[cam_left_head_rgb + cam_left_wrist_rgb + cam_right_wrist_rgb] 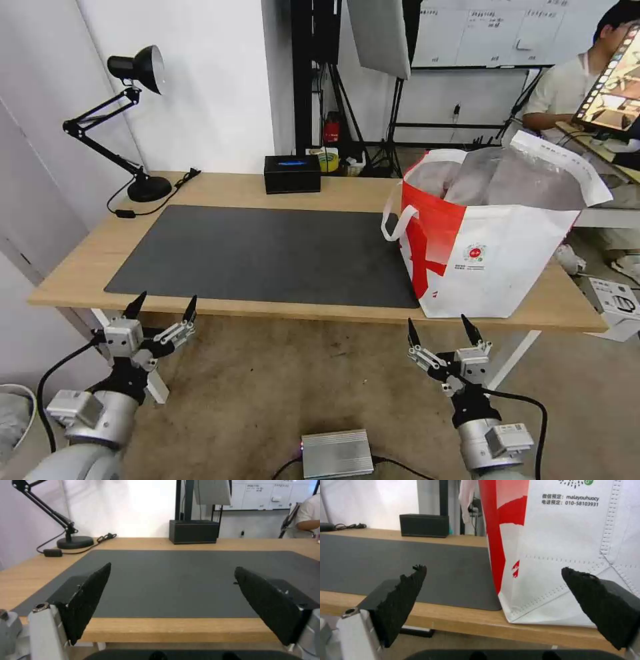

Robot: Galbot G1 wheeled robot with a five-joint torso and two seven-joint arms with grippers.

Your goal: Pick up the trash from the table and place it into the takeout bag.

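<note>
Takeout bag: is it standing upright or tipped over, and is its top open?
Upright and open. The takeout bag stands flat on the table at the mat's right end, its mouth gaping to show silver foil lining.

Bright, even indoor light, soft faint shadows, white wall [133,507] beyond the left gripper [171,580] blown out to glare, whiteboard [263,495] writing perhaps too blurred to read — straight edges bowed toward the head view's borders.
</note>
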